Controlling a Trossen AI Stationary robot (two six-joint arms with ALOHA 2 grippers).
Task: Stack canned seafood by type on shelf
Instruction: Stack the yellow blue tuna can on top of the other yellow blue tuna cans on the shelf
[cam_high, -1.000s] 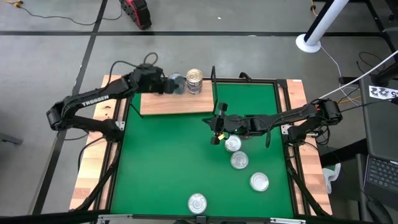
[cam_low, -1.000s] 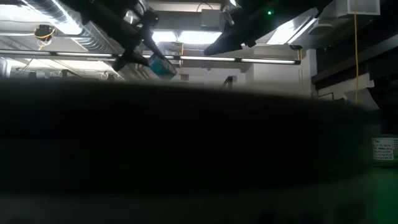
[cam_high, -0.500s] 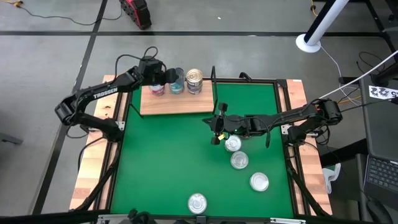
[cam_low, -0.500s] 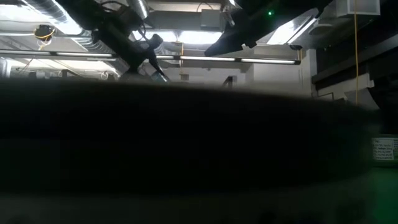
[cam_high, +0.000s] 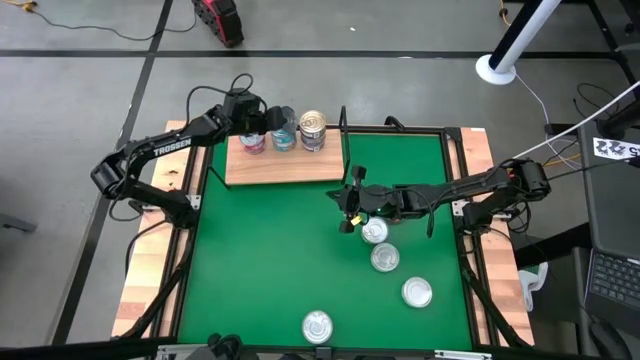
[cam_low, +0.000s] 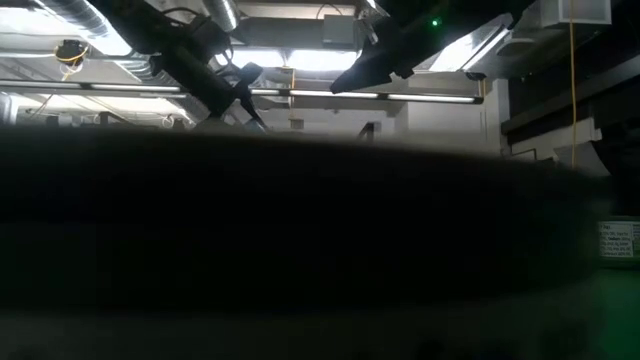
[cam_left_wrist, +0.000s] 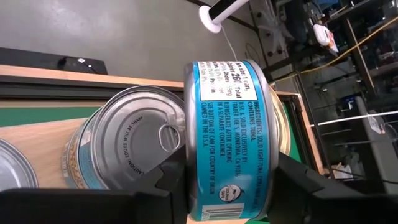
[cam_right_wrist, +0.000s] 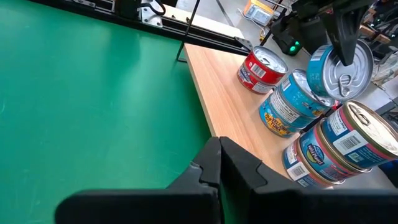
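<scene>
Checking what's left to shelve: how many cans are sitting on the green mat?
4 cans. One beside the right gripper, one just in front of it, one farther front-right, one at the front edge of the mat. The arm could hide another.

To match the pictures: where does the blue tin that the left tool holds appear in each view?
High view: blue tin in the left tool, above the shelf's far edge.
Low view: not visible.
Left wrist view: centre, on its side.
Right wrist view: upper right.
Shared landmark: the shelf.
</scene>
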